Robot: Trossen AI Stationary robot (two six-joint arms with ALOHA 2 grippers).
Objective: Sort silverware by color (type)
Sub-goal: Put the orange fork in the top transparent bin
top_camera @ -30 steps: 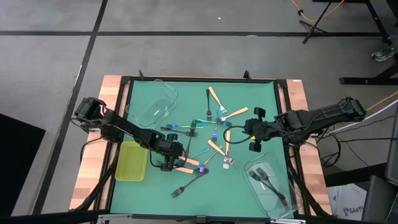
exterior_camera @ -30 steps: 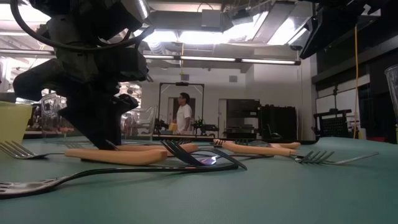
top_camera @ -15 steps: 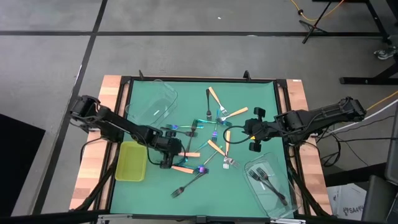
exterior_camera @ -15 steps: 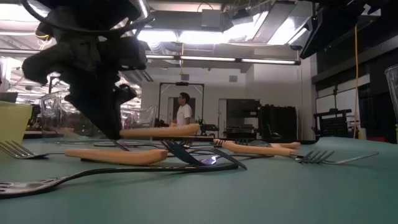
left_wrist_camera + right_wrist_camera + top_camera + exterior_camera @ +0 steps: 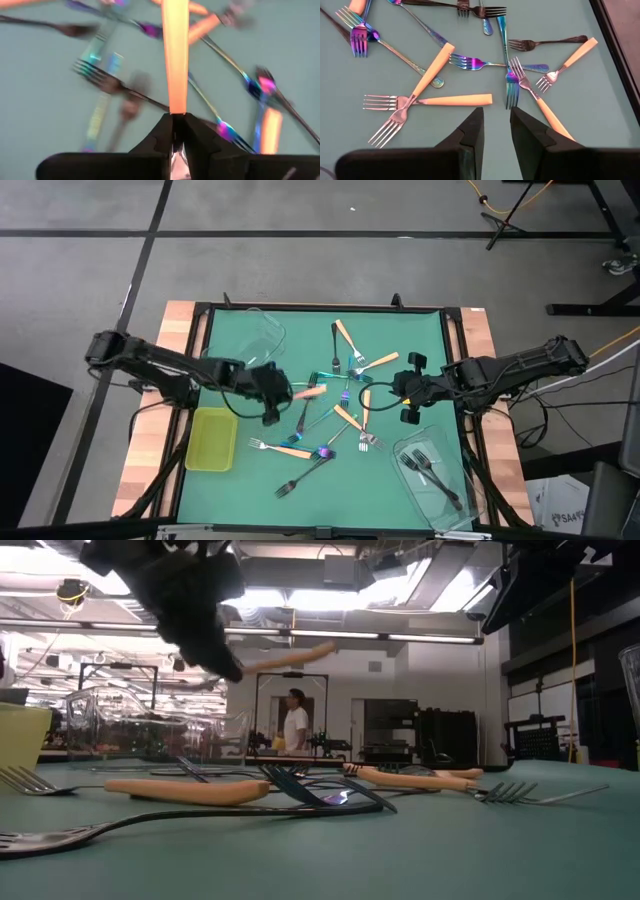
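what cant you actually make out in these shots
- Head of the orange-handled fork held by the left gripper: left wrist view, buried between the dark fingers.
- Forks under it: same view, blurred.
- Right gripper: low view, only dark bulk at the top right edge.
- Contents of the clear tub: high view, two dark forks; anything more is too small to tell.

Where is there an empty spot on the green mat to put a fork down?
Bare mat lies along the far right edge, beside the orange forks. More lies at the near edge, between the yellow tray and the tub with dark forks. The middle is crowded: the fork pile sits between the left end effector and the right end effector.
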